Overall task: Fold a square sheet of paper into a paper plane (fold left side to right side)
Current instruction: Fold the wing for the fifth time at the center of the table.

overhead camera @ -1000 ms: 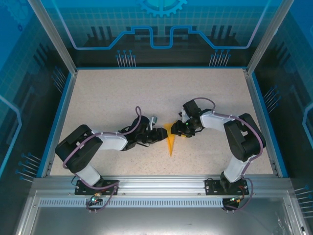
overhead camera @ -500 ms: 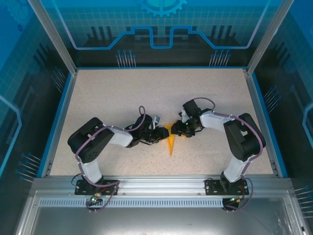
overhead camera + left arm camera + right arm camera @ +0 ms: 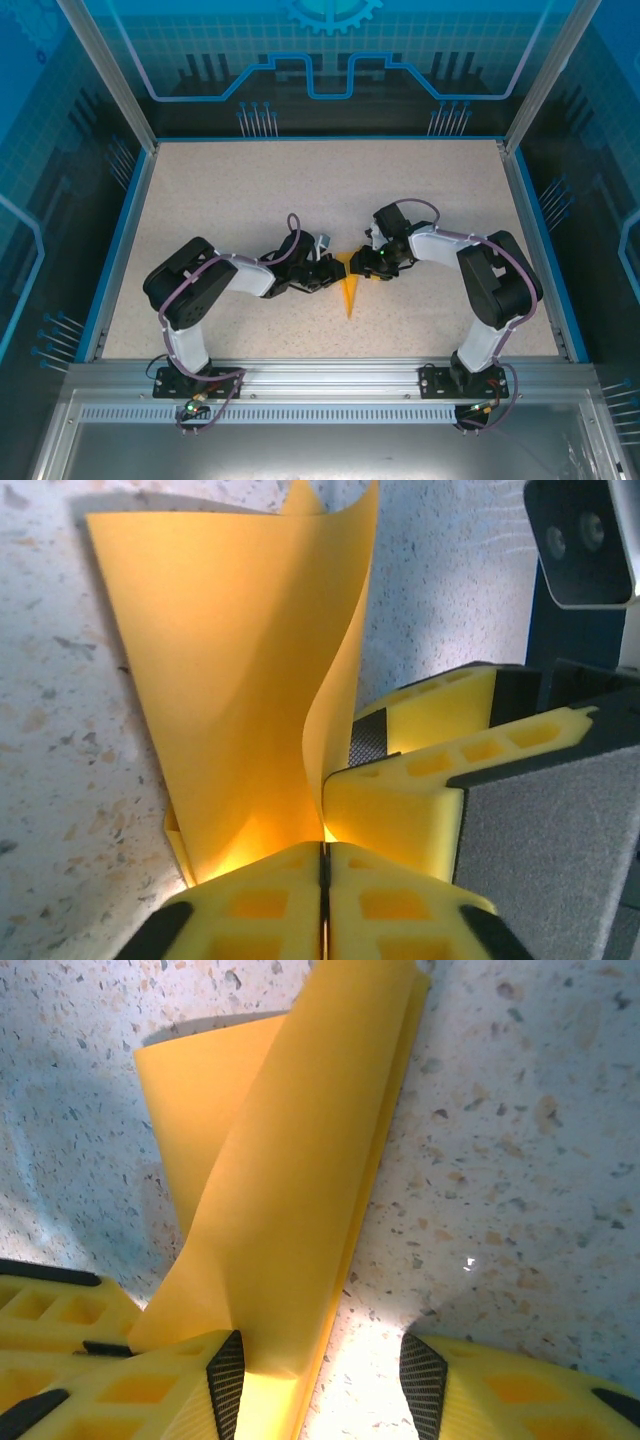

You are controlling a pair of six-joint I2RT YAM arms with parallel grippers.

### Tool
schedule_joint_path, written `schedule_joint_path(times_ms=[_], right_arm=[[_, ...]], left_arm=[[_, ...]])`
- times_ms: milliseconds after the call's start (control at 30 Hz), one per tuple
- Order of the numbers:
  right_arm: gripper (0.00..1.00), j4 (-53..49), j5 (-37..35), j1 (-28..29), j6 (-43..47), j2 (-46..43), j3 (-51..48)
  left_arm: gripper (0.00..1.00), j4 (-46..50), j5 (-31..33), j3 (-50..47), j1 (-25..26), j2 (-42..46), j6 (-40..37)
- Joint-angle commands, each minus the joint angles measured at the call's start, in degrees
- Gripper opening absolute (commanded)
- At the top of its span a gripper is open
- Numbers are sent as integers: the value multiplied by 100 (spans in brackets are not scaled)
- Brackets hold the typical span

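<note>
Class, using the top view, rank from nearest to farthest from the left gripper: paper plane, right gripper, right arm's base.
1. paper plane, at its jaws.
2. right gripper, just to the right.
3. right arm's base, near edge, right.

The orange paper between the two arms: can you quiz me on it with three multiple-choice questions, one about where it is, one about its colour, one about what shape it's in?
1. Where does the paper plane lie?
A. In the table's far left corner
B. Between the left end effector and the right end effector
C. Hanging off the table's edge

2. What colour is it?
A. White
B. Blue
C. Orange-yellow

3. What state is it in?
A. Crumpled into a ball
B. One flap raised and curling
C. Torn in two

Answers:
1 B: the top view shows both end effectors meeting at its wide end.
2 C: every view shows it plain orange-yellow.
3 B: the left wrist view shows a flap standing up off the table in a curl.
</note>
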State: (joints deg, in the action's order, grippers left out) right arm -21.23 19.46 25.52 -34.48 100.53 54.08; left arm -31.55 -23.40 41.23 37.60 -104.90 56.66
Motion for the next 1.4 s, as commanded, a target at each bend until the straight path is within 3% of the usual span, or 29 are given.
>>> schedule_joint_path(times_ms=[0, 600, 900, 1133, 1367], right_arm=[[50, -21, -167, 178, 82, 338, -90], [51, 251, 63, 181, 99, 157, -187], [51, 415, 263, -3, 170, -586, -214], [31, 857, 573, 77, 29, -546, -57], [27, 937, 537, 189, 72, -47, 244]], left_arm=[[2, 235, 52, 153, -66, -75, -194], [0, 378, 47, 219, -217, -276, -533], [0, 386, 55, 213, -213, -417, -524], [0, 482, 107, 222, -210, -453, -551], [0, 634, 198, 226, -208, -427, -612]])
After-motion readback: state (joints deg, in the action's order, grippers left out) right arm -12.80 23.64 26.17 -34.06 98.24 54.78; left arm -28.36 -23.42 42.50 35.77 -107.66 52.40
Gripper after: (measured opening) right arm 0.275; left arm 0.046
